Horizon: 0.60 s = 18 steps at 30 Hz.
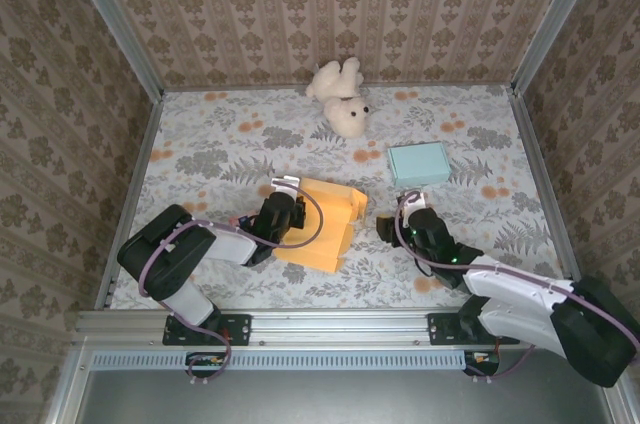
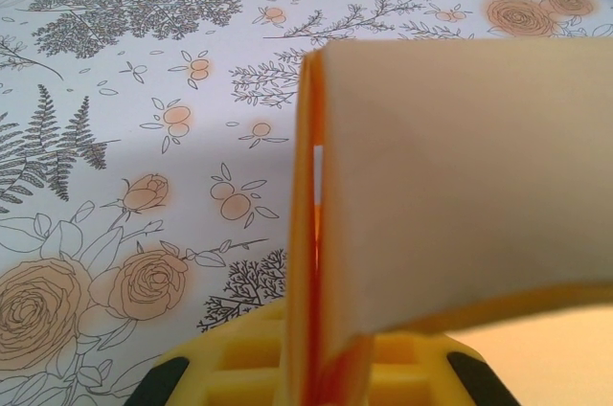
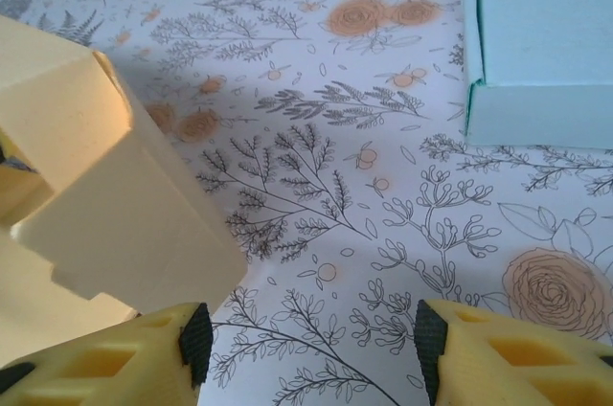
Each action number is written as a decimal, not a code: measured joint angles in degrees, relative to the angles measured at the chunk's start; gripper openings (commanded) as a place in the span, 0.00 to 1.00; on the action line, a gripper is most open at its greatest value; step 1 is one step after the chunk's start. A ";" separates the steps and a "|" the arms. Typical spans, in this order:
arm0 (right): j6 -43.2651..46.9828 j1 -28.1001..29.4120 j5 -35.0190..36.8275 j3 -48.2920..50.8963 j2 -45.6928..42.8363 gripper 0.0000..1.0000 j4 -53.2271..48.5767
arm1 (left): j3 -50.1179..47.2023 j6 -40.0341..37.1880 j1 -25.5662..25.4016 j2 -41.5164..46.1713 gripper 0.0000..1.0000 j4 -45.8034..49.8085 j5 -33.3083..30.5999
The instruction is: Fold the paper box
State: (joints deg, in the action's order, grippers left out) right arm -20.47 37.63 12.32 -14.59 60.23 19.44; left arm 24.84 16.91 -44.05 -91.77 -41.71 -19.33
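Clerk: Box (image 1: 325,224), paper, orange outside, paler inside, part folded. It is entered as lying on the table (image 1: 200,144) between the two grippers, with one panel raised and the flaps loose. How is handling to be rated?

Checker: It is judged light and thin, easily creased, torn if pulled hard, and likely to slide on the table. It is best taken by a flap edge close to a crease, not by the middle of a panel.

Clerk: How are the grippers to be entered?

Checker: Left gripper (image 2: 316,382) is clamped on a doubled panel edge of the box. Right gripper (image 3: 313,341) is spread apart with nothing gripped, just beside the box's right side. A pale flap is seen next to its left finger.
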 measured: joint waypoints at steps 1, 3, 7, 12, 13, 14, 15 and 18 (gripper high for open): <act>0.35 0.00 -0.87 0.00 1.79 0.55 1.27 | 0.00 0.00 0.00 0.07 0.00 0.04 0.07; 0.92 0.00 -2.56 0.00 4.68 0.54 3.26 | 0.00 0.00 0.00 0.17 0.00 0.20 0.35; 2.16 0.00 -5.99 0.04 9.18 0.54 7.67 | 0.00 -0.02 0.02 0.35 0.00 0.42 1.20; 3.48 0.00 -9.38 0.02 11.76 0.53 12.13 | 0.00 -0.04 0.00 0.39 0.00 0.50 1.68; 3.82 0.00 -9.94 0.00 12.22 0.53 12.83 | 0.00 -0.04 0.00 0.39 0.00 0.52 1.75; 4.07 0.00 -10.36 -0.04 12.59 0.53 13.31 | 0.00 -0.04 0.00 0.39 0.00 0.55 1.77; 4.26 0.02 -10.86 -0.13 12.98 0.53 13.81 | 0.00 -0.07 0.00 0.39 0.00 0.55 1.81; 4.98 0.15 -11.96 -0.66 14.10 0.51 14.75 | 0.00 -0.11 0.02 0.39 0.00 0.55 2.05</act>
State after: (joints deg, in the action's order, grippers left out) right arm -15.49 37.78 0.36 -15.25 74.32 34.20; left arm 24.84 16.80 -44.03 -91.37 -41.17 -17.28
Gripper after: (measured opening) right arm 0.519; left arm 0.085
